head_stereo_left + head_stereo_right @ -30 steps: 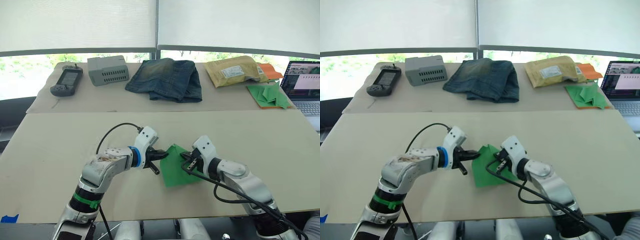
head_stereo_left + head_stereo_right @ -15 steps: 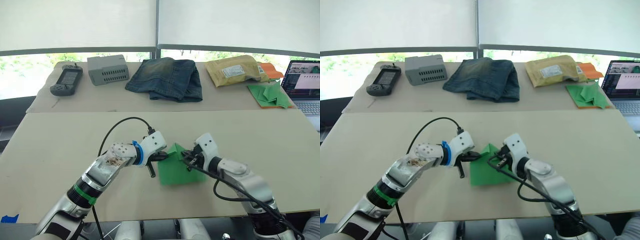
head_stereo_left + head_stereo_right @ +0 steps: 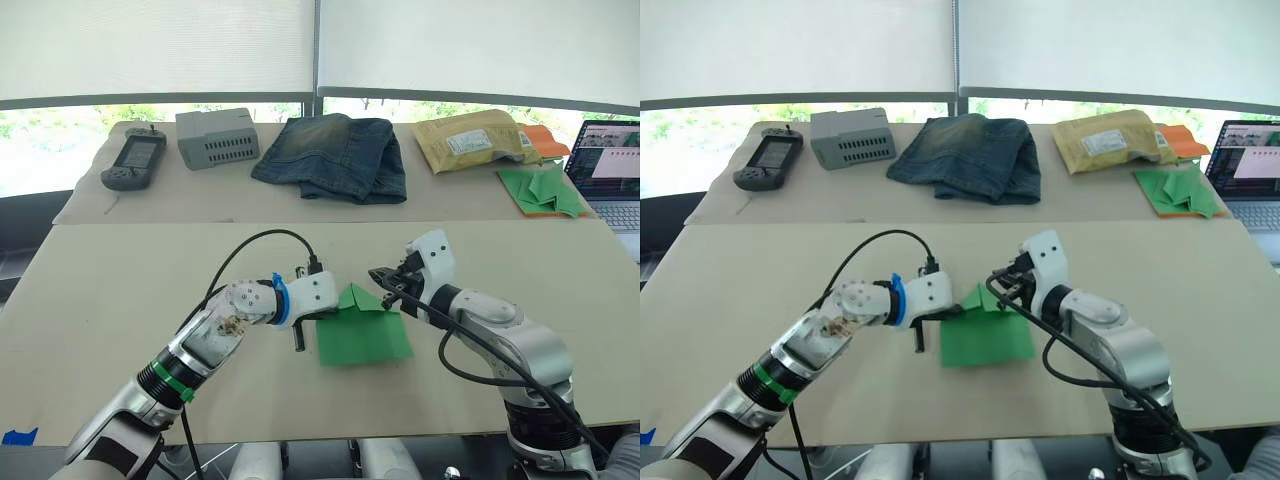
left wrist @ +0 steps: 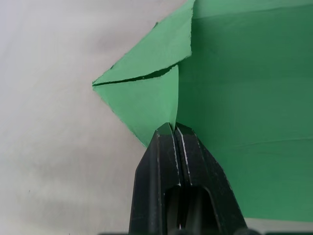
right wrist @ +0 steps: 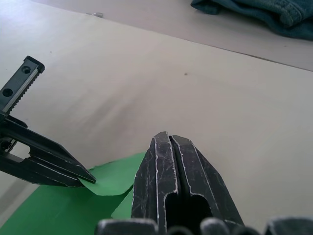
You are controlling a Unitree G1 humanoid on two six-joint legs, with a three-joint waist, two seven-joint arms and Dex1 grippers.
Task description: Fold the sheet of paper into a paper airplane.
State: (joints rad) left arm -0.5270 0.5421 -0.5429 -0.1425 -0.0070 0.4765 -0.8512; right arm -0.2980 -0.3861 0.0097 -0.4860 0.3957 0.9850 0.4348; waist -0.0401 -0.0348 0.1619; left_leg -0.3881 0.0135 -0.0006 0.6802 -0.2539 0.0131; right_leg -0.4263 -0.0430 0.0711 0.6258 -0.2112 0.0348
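Observation:
The sheet of paper is bright green and lies on the tan table between my two arms. It is flat, with two folded corners meeting in a point at the middle of its far edge. My left gripper reaches in from the left. Its fingers are shut, and in the left wrist view their tips pinch the edge of one folded corner. My right gripper hovers shut just above and beyond the paper's far right corner. Nothing is between its fingers.
Along the back of the table lie a handheld device, a grey box, folded jeans, a padded envelope, orange paper and a heap of green paper pieces. A laptop stands at the far right.
My right gripper has lifted off the paper and drawn back up and to the right. My left gripper has turned in place at the paper's left edge. The paper now lies flatter.

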